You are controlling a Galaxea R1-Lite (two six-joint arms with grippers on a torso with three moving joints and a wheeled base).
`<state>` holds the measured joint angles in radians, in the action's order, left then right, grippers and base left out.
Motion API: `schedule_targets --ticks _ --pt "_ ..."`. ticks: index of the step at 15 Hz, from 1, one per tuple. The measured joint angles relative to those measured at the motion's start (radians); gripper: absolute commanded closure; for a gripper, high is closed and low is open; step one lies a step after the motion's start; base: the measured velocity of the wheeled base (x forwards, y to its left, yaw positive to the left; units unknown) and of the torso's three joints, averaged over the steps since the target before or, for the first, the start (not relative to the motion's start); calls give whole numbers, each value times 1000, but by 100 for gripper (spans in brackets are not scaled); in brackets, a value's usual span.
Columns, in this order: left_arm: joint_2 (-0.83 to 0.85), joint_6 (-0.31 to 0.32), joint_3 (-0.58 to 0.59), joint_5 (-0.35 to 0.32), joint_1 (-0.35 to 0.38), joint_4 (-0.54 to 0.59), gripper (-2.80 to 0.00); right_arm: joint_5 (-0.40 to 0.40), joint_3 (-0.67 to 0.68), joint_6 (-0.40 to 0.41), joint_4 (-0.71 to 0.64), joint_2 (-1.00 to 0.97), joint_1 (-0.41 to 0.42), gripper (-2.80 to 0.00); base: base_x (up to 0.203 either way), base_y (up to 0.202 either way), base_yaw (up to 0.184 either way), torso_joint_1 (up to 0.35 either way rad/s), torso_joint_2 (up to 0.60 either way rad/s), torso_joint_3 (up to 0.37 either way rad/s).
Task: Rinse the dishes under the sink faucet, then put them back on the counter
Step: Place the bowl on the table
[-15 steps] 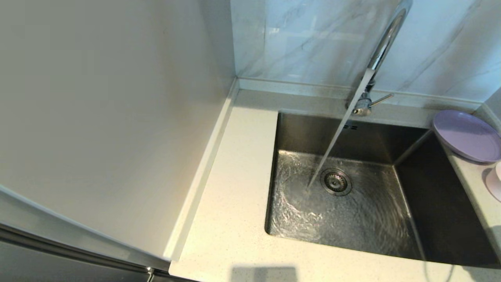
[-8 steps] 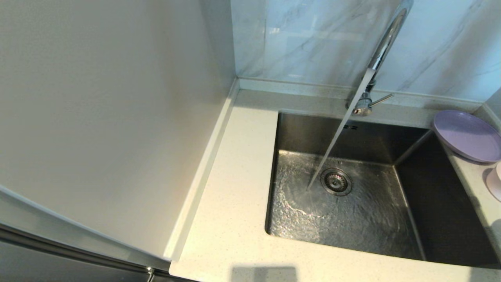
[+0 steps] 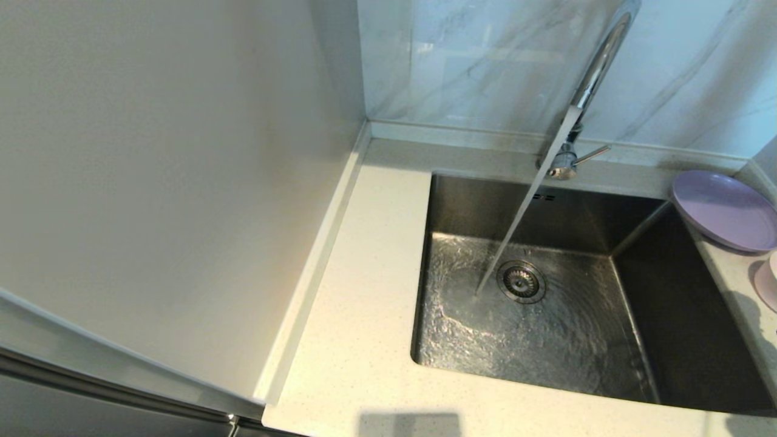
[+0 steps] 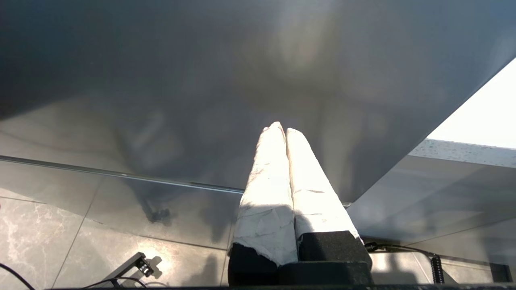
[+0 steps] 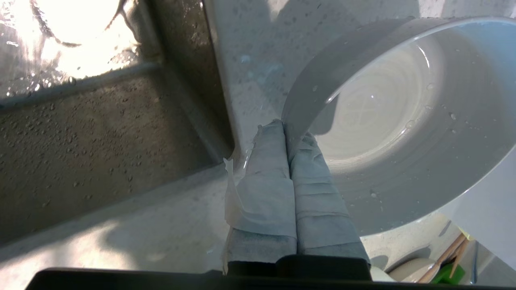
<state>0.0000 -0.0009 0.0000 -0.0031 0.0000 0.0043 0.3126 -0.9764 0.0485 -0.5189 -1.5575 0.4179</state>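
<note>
Water runs from the chrome faucet (image 3: pixel 598 67) into the steel sink (image 3: pixel 686 328), landing beside the drain strainer (image 3: pixel 521 281). The lavender plate (image 3: pixel 725 209) lies on the counter (image 3: pixel 364 303) to the right of the sink, overhanging its corner. The pale cup (image 3: pixel 768 282) shows only partly at the frame's right edge, just in front of the plate. In the right wrist view my right gripper (image 5: pixel 284 127) is shut on the wet cup (image 5: pixel 383 121), pinching its rim with one finger inside and one outside, over the counter strip (image 5: pixel 250 60). My left gripper (image 4: pixel 281 129) is shut and empty, parked low.
A tall pale cabinet side (image 3: pixel 152 182) walls in the counter on the left. Marbled wall tiles (image 3: pixel 485 60) stand behind the faucet. The thin lever (image 3: pixel 592 155) juts right from the faucet base. Floor tiles (image 4: pixel 80 241) lie below the left gripper.
A shadow has spread over the counter strip beside the cup at the right. Plate and cup hold their places, and the water keeps running.
</note>
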Motion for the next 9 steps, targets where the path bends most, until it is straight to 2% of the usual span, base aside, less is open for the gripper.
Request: schedule_targets --ticks 1,2,9 --pt "0 0 0 0 0 0 0 0 0 3 12 -10 4 0 0 0 0 0 0 0" --pt "0 0 0 0 0 0 0 0 0 15 18 -17 7 -280 0 0 0 0 0 0" --pt "0 -1 0 0 0 0 0 0 -14 37 94 -31 32 -280 0 0 0 0 0 0"
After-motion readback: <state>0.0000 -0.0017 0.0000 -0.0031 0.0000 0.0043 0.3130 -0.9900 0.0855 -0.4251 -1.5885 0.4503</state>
